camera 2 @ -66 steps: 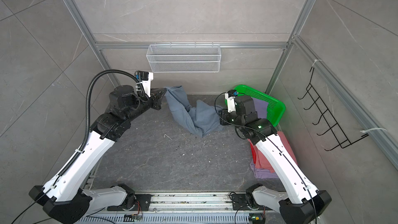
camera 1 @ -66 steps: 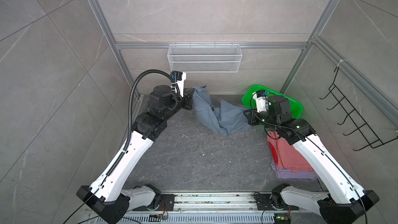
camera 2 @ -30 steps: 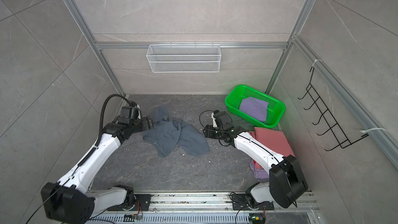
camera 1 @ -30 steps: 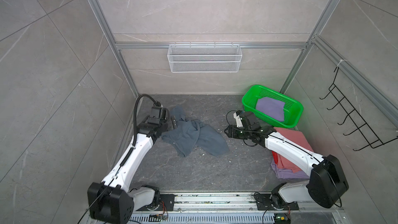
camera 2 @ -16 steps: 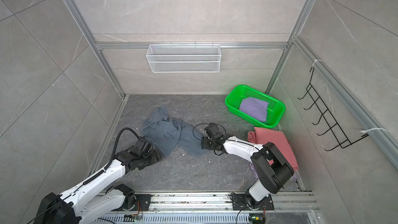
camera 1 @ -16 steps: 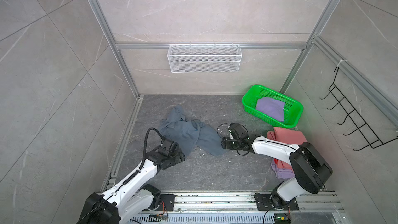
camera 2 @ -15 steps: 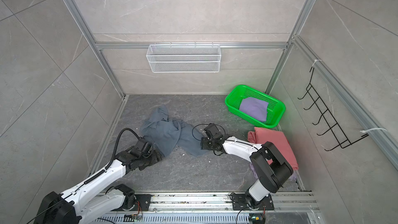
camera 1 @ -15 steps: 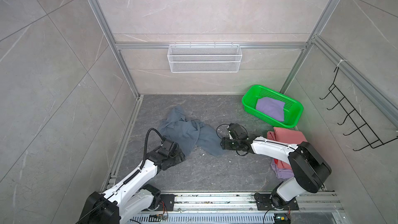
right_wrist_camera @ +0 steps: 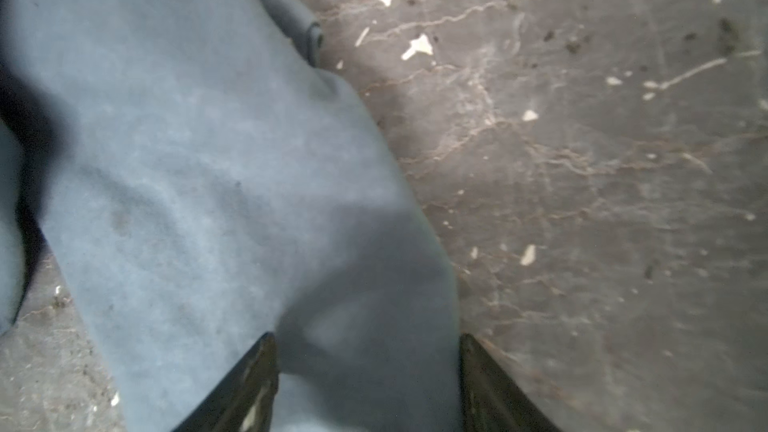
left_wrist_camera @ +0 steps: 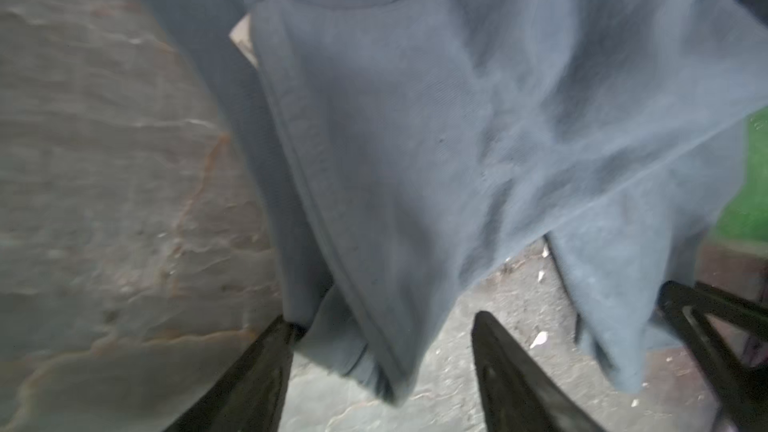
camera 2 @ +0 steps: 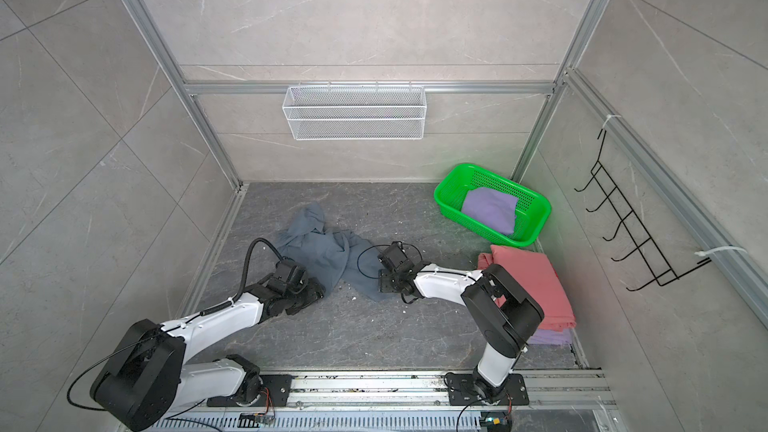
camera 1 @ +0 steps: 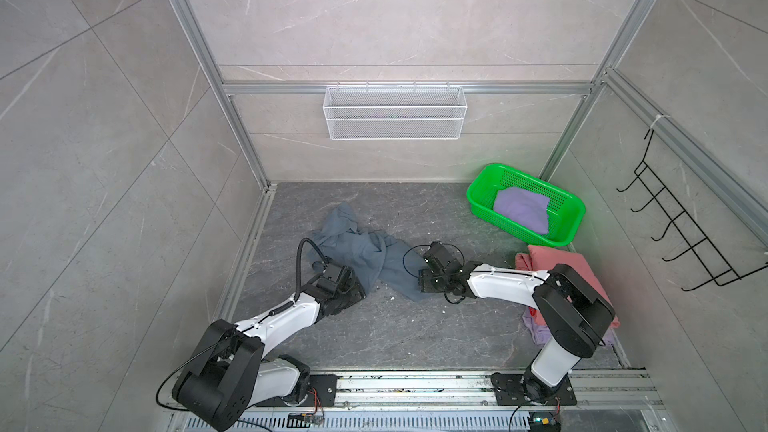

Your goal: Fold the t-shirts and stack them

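**Both my pincers low at the blue-grey shirt**

The dark stone table (camera 1: 415,338) carries everything. The slate blue-grey t-shirt (camera 1: 365,251) is the biggest thing on it. It lies crumpled and unfolded around the middle, one lobe reaching toward the back edge and another toward the front.

The green basket (camera 1: 478,197) sits in the back right corner, with a lavender t-shirt (camera 1: 519,209) lying inside it. Along the right edge, just in front of the basket, the salmon-pink t-shirt (camera 1: 557,259) lies folded on top of another lavender one (camera 2: 548,336), whose edge shows beneath it.

My left pincer (left_wrist_camera: 382,320) is down at the shirt's left front part. Its jaws stand apart with a hemmed fold between them: the cloth touches one finger, and bare table shows beside the other, so nothing is clamped.

My right pincer (right_wrist_camera: 365,338) is at the shirt's front right lobe, released as well. Its jaws are spread and flat cloth fills the gap between them.

A small white neck label (left_wrist_camera: 243,41) peeks from a fold in the left wrist view. White flecks (right_wrist_camera: 417,46) dot the table beside the cloth.
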`<state>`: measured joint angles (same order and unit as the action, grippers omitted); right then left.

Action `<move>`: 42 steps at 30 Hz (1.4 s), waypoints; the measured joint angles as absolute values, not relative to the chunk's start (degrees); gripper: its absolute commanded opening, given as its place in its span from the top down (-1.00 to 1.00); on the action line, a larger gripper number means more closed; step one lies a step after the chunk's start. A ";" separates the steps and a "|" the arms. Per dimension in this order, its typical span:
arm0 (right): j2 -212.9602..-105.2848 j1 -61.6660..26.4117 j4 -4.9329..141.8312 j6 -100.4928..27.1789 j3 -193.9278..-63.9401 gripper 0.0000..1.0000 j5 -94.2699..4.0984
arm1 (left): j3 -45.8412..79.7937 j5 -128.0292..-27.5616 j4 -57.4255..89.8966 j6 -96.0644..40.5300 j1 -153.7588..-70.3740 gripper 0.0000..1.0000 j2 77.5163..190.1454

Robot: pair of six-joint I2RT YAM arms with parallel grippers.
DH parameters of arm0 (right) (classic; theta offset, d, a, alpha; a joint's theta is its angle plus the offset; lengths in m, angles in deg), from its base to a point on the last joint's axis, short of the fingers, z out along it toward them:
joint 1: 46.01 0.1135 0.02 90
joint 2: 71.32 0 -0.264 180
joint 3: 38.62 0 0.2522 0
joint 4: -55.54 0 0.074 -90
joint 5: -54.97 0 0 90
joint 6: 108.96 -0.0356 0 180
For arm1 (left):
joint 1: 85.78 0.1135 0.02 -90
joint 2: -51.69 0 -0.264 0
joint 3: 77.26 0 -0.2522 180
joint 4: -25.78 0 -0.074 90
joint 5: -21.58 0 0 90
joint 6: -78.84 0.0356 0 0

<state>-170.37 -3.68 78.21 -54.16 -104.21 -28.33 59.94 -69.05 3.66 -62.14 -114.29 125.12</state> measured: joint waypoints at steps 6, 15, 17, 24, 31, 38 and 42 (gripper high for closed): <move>-170.96 -3.31 77.83 -55.93 -104.30 0.86 -27.26 | 59.55 -69.05 5.45 -61.16 -114.46 0.98 126.45; -152.57 -3.20 83.15 -52.63 -106.20 1.00 -16.71 | 48.33 -66.75 -5.39 -52.42 -114.46 1.00 107.35; -145.73 -3.20 84.63 -50.07 -108.91 1.00 -13.38 | 42.59 -64.59 -9.42 -49.47 -114.44 1.00 101.55; -127.83 -3.23 87.93 -38.29 -119.36 1.00 -4.16 | 23.44 -54.67 -20.34 -39.69 -114.44 1.00 90.12; -125.52 -3.23 87.30 -27.65 -123.84 1.00 2.66 | 18.67 -48.79 -20.72 -33.44 -114.44 1.00 91.52; -140.14 -6.88 82.64 -20.59 -127.97 1.00 3.29 | 14.65 -48.26 -16.61 -28.35 -113.11 1.00 107.63; -147.96 -13.52 82.38 -20.41 -134.12 1.00 -0.73 | 5.41 -52.52 -15.88 -25.99 -107.73 1.00 118.95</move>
